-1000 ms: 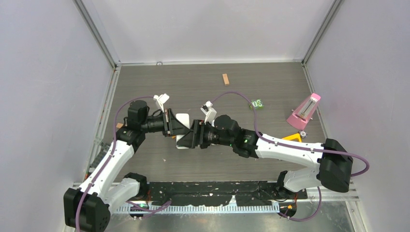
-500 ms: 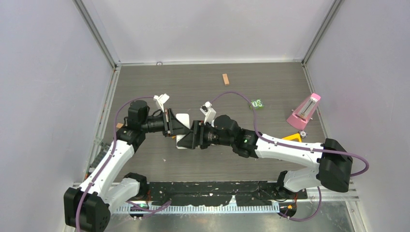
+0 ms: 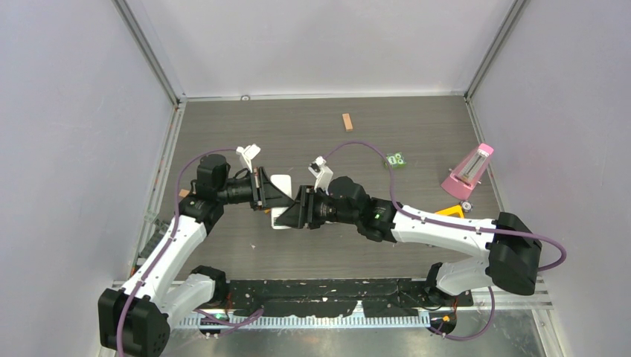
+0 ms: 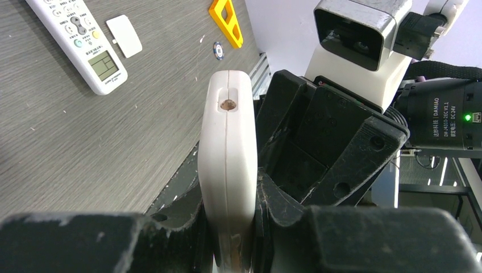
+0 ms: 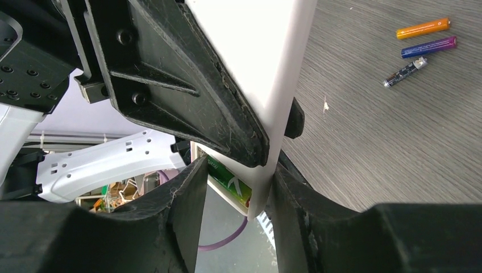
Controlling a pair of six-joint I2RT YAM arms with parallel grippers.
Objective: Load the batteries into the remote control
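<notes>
Remote control (image 4: 79, 40), white with a small display, is seen lying face up on the worktop (image 4: 85, 148) ahead of the left hand (image 4: 230, 207). A second white remote (image 4: 227, 142) is clamped on edge in that hand. The right hand (image 5: 236, 182) is set half-wide around its other end, a gap showing on one side. Orange battery (image 5: 423, 27) and purple battery (image 5: 428, 46) are laid side by side beyond the right hand

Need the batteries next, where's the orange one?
In the right wrist view's upper right, the orange battery lies on the table, just above the purple battery.
</notes>
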